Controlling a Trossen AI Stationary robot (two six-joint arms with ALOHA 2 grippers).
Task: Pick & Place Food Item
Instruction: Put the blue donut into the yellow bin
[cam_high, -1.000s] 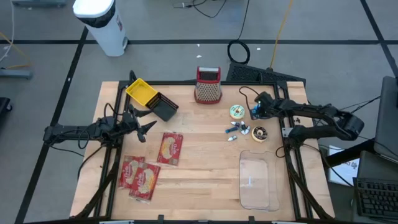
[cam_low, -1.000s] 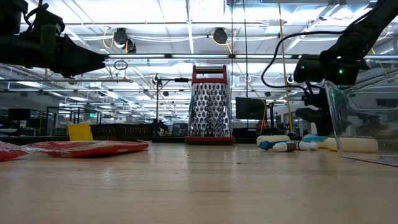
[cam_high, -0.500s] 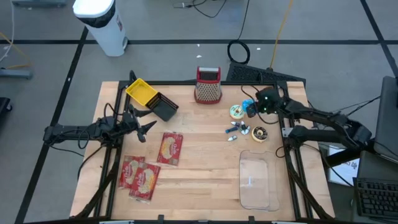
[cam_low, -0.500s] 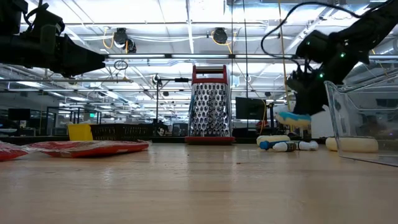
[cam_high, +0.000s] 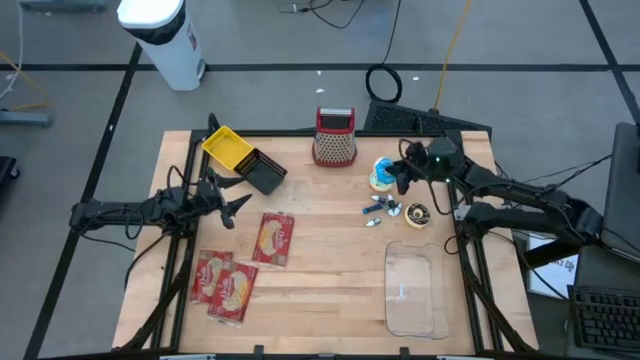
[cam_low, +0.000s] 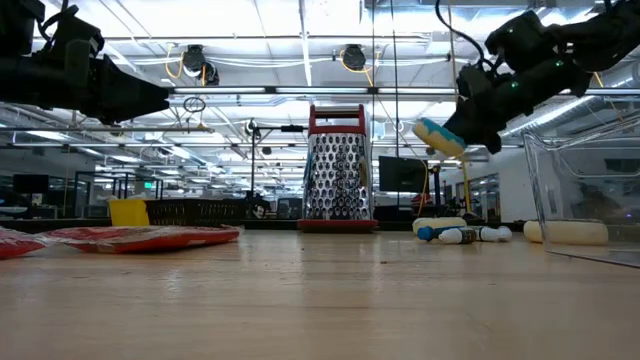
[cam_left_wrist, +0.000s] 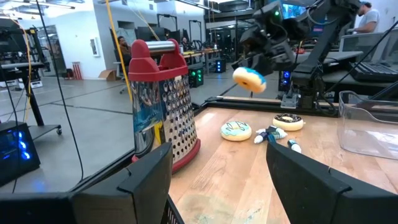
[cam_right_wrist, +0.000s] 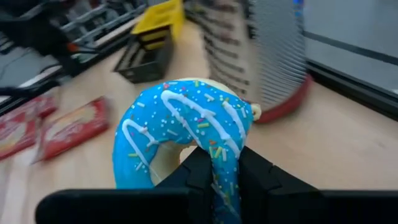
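A blue-frosted donut with sprinkles (cam_right_wrist: 186, 127) hangs in the air above the table's far right part (cam_low: 437, 137), with my right gripper (cam_high: 394, 175) shut on it. Below it a pale green-iced donut (cam_left_wrist: 236, 130) and a chocolate donut (cam_high: 417, 215) lie flat on the table. A clear plastic container (cam_high: 412, 293) stands at the near right. My left gripper (cam_high: 232, 205) waits open above the table's left side, holding nothing. My right gripper pinches the donut's ring (cam_right_wrist: 225, 163) on the side nearest the wrist; one finger (cam_right_wrist: 196, 165) seems to stand at the hole, the other (cam_right_wrist: 256, 169) outside. The fingers come from the table's right, slanting slightly down. The donut is lifted clear and tilted, frosting up.
A red-topped metal grater (cam_high: 335, 138) stands at the far middle, a yellow bin (cam_high: 228, 147) and a black bin (cam_high: 265, 172) at the far left. Three red food packets (cam_high: 273, 238) lie on the left half. Small blue and white bits (cam_high: 380, 208) lie near the donuts.
My right gripper has risen from the table near the donuts with the blue donut and drifted toward the table's left. It has tipped from pointing steeply down to nearly level. The donut now hangs clear of the table, well above the other donuts.
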